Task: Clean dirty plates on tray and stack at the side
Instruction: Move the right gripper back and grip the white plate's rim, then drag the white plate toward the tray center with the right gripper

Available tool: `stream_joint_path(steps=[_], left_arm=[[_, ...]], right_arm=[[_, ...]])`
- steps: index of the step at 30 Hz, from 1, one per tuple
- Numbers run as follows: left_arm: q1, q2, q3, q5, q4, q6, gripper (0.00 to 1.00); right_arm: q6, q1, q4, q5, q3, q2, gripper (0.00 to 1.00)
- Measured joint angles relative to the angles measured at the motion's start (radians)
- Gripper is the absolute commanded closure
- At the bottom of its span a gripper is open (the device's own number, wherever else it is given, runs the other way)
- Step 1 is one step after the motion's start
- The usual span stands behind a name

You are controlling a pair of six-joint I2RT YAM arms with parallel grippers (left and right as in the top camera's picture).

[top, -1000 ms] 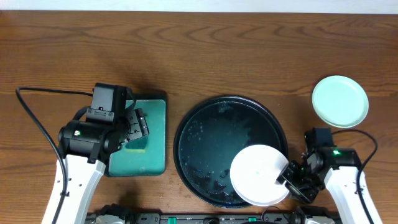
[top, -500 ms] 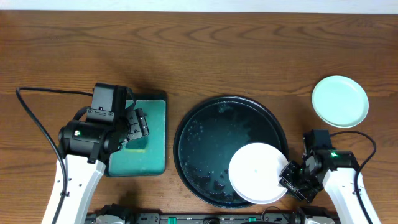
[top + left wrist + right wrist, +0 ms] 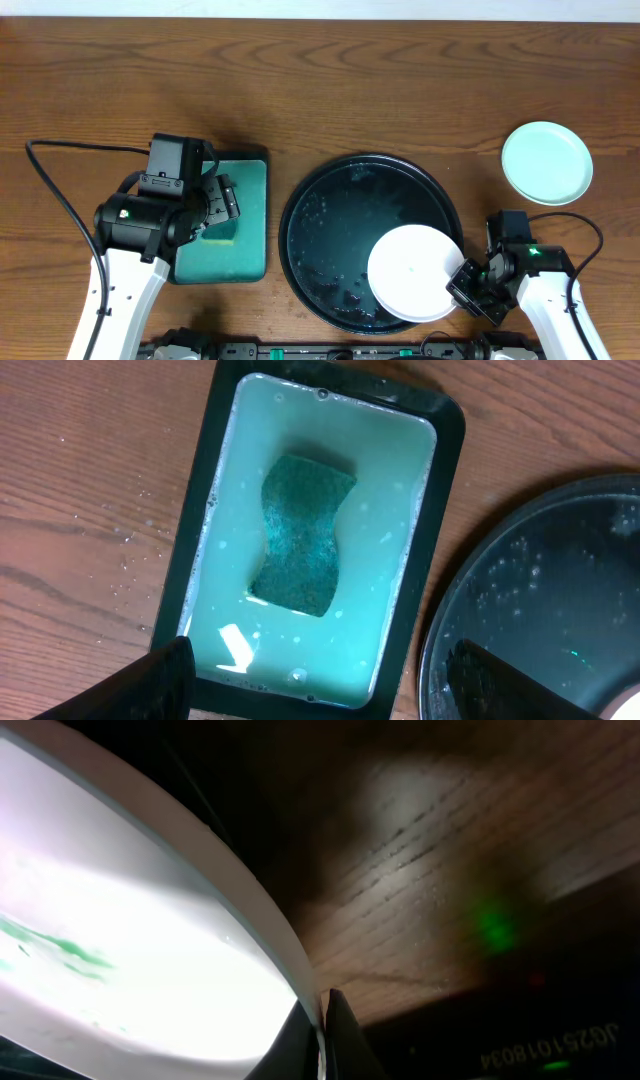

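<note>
Tabletop (image 3: 400, 80) | right hand (image 3: 463, 280) pinches white plate (image 3: 410, 275) rim | smears (image 3: 60, 950) only wrist-visible | left hand (image 3: 325, 680) apart

Soft, even light is falling on the table (image 3: 400, 80) from above, and the overhead view is reading sharp, with the black tray (image 3: 330, 215) glinting faintly. In the left wrist view, glare is shining on the milky water (image 3: 390, 560) at 7 o'clock, and the fingers (image 3: 150, 680) are blurring dark along the bottom. The right wrist view is looking dim and soft: the white plate (image 3: 120, 950) is blowing out at 9 o'clock, and a green glow is smearing at 3 o'clock.
</note>
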Motion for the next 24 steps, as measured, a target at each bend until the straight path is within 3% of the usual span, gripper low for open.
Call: stream_joint_path(steps=[13,16,24], left_arm=[[0.000,0.000,0.000,0.000,0.000,0.000,0.20],[0.000,0.000,0.000,0.000,0.000,0.001,0.30],[0.000,0.031,0.000,0.000,0.001,0.003,0.38]], right_arm=[[-0.110,0.000,0.138,-0.055,0.089,0.004,0.99],[-0.127,0.000,0.209,-0.063,0.113,0.008,0.99],[-0.182,0.026,0.370,-0.109,0.115,0.225,0.99]])
